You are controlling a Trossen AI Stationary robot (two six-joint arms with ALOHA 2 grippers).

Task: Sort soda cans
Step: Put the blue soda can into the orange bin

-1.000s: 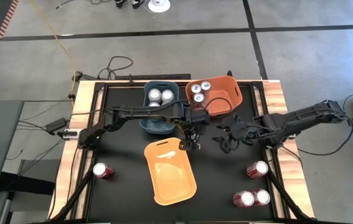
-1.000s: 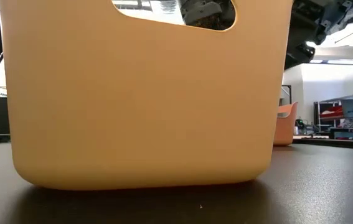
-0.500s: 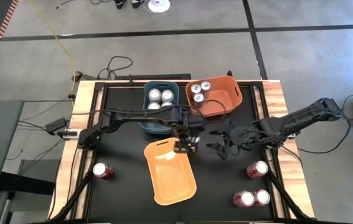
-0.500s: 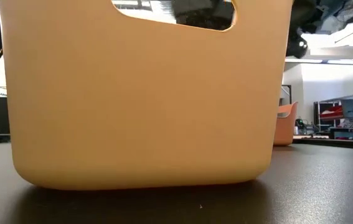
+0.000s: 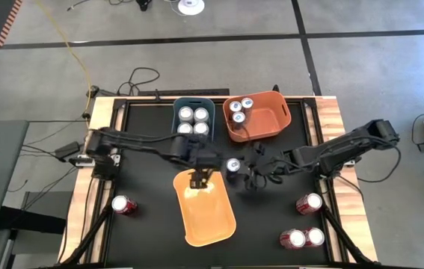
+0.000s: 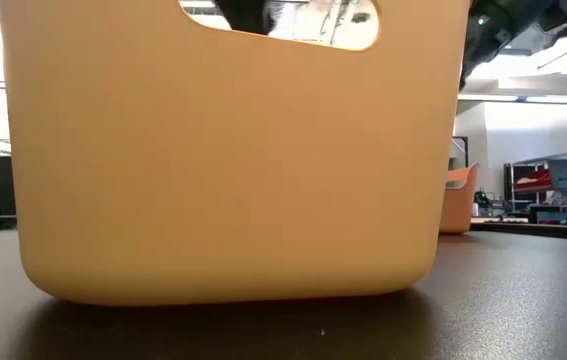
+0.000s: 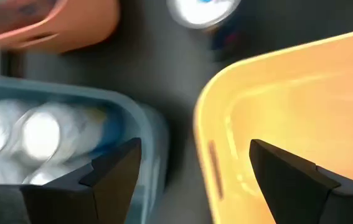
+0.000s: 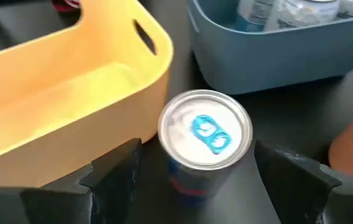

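Note:
A silver-topped can with a blue tab [image 5: 232, 166] [image 8: 204, 132] stands upright on the black table, between the yellow bin and the orange bin. My right gripper [image 5: 252, 178] [image 8: 196, 144] is open; its fingers stand on either side of this can, apart from it. My left gripper [image 5: 199, 179] [image 7: 195, 146] is open above the yellow bin's far rim [image 7: 210, 124], left of the can [image 7: 202, 9]. Four cans sit in the blue bin [image 5: 193, 122]. Red cans stand at the near left [image 5: 124, 205] and near right [image 5: 309, 202] [image 5: 295, 239].
The yellow bin [image 5: 204, 205] [image 6: 233, 150] lies in the table's middle and fills the low view. The orange bin [image 5: 259, 117] at the far edge holds cans with blue tabs. The blue bin [image 8: 276, 43] stands just beyond the loose can.
My left gripper has drawn back toward the table's left and a little nearer, from beside the orange bin to the yellow bin's far rim. The can now stands uncovered where it was. My right gripper has moved left, toward that can.

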